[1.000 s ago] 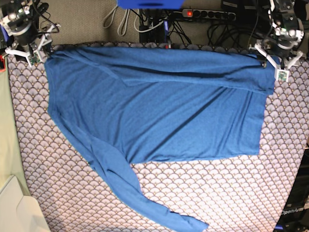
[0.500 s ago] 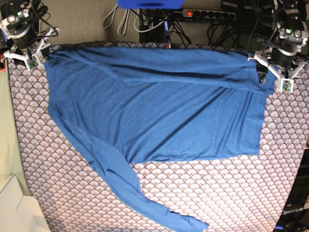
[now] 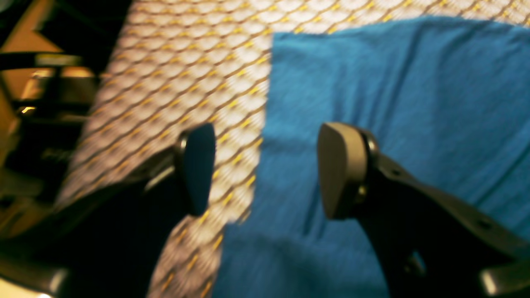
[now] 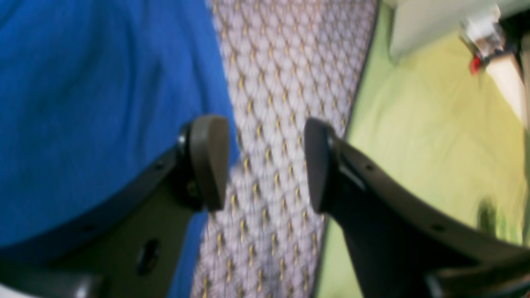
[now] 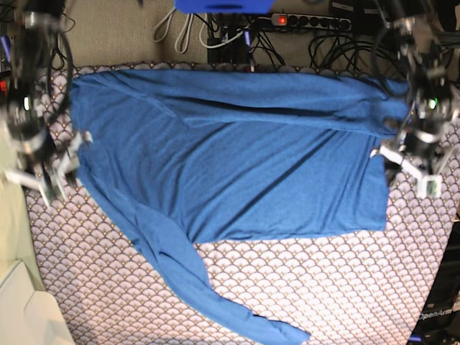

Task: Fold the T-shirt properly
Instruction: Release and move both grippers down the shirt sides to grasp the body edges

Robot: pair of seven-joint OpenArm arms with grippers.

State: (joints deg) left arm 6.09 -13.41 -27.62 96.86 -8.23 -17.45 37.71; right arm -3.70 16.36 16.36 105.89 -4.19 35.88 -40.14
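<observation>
The blue T-shirt (image 5: 251, 165) lies spread on the scallop-patterned tablecloth (image 5: 345, 287). One long sleeve (image 5: 215, 295) trails toward the near edge, and the far part is folded over along the top. My left gripper (image 5: 404, 171) is open and empty above the shirt's right side edge. In the left wrist view that gripper (image 3: 269, 169) straddles the edge of the shirt (image 3: 393, 103). My right gripper (image 5: 52, 172) is open and empty beside the shirt's left edge. In the right wrist view it (image 4: 263, 163) hangs over the tablecloth (image 4: 290, 82), with the shirt (image 4: 83, 103) just to its left.
A power strip and cables (image 5: 309, 21) lie beyond the table's far edge. A white box (image 5: 21, 309) stands at the near left. A pale green surface (image 4: 434, 124) borders the table on the right gripper's side.
Both grippers have left the shirt's far corners and moved toward the near side along its left and right edges. The shirt has not visibly shifted.
</observation>
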